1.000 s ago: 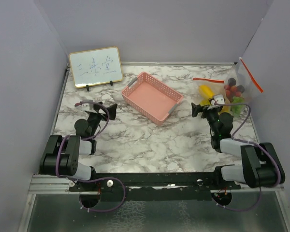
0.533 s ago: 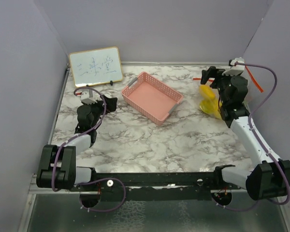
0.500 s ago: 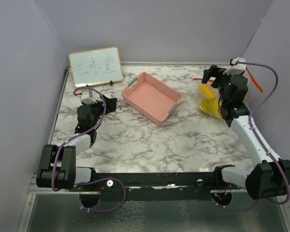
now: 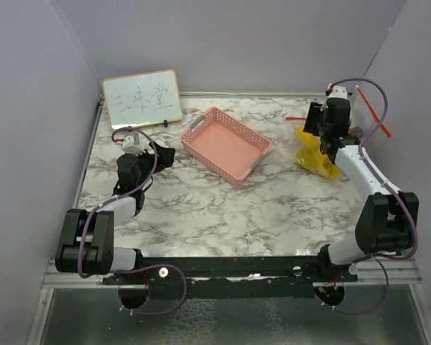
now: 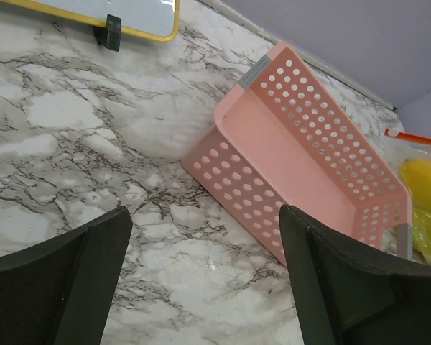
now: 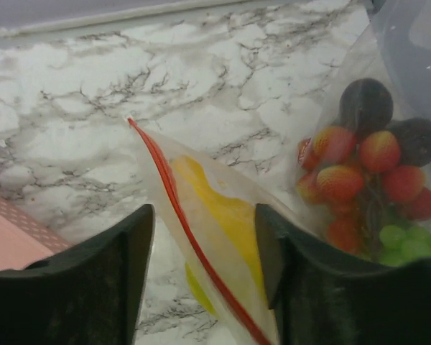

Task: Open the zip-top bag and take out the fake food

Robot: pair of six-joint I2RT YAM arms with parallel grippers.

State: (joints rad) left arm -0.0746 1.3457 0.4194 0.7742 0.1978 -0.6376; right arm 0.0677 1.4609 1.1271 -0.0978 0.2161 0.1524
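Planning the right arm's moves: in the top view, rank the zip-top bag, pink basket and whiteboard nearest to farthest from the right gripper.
1. zip-top bag, at the right gripper, right side.
2. pink basket, centre.
3. whiteboard, back left.

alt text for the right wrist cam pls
Two dark fingers, spread apart, straddle the red zip strip of a clear zip-top bag on a marble table. Inside is a yellow banana; a second clear bag to the right holds a red berry cluster, dark purple pieces and green bits.
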